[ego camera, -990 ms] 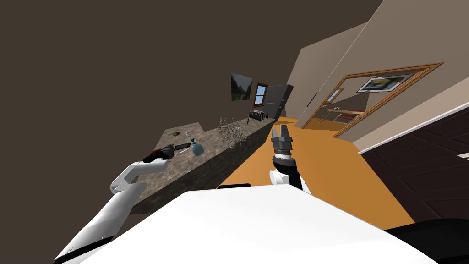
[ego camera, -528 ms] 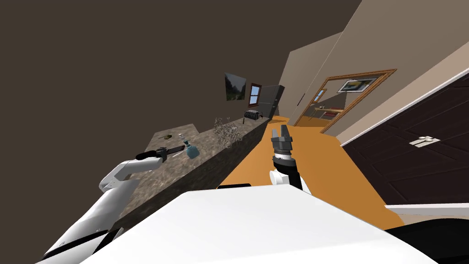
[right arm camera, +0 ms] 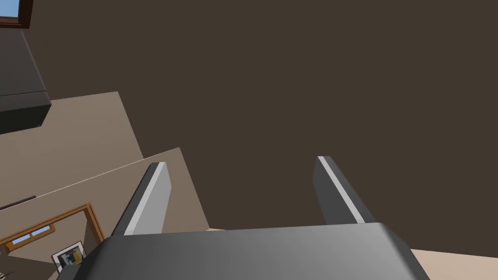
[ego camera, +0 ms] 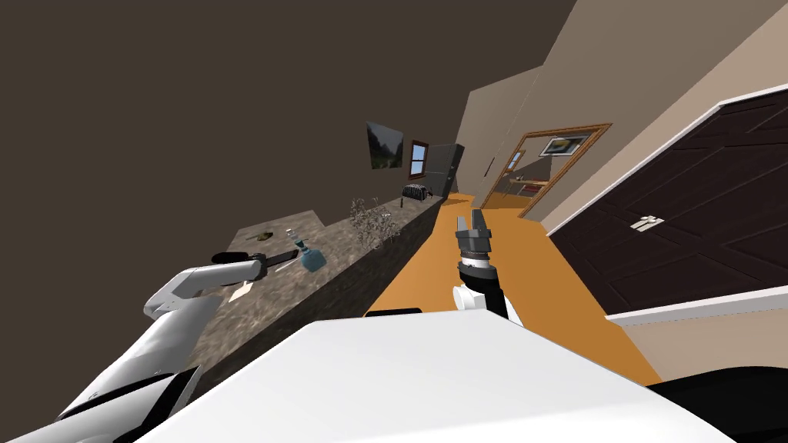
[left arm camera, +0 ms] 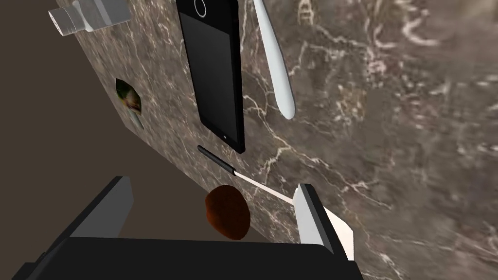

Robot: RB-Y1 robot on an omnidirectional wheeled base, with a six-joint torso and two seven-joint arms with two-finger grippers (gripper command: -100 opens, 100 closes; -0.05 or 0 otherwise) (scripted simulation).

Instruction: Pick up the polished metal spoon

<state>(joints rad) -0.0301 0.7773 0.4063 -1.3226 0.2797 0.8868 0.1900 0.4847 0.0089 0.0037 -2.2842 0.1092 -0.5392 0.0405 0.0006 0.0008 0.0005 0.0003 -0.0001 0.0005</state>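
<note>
A pale grey spoon (left arm camera: 278,73) lies on the brown marble counter (left arm camera: 399,146), beside a black phone (left arm camera: 214,73) and ahead of my left gripper (left arm camera: 212,183), which is open and holds nothing. Between its fingers sit a round brown object (left arm camera: 227,218) and a black-handled knife (left arm camera: 219,164), whose white blade runs under the finger on the spoon's side. In the head view the left gripper (ego camera: 286,255) reaches low over the counter (ego camera: 338,254), close to a blue bottle (ego camera: 312,259). My right gripper (ego camera: 471,219) is raised over the orange floor, open (right arm camera: 240,162) and empty.
A grey capped jar (left arm camera: 90,14) and a small green and brown item (left arm camera: 129,99) lie near the counter's edge by the brown wall. A dry twiggy plant (ego camera: 373,219) and a dark toaster (ego camera: 415,191) stand farther along. A dark panelled door (ego camera: 692,223) is on the right.
My head view has swung, sliding the room to the left. The left forearm has levelled out and moved left in the view with the counter. The right arm has kept its pose.
</note>
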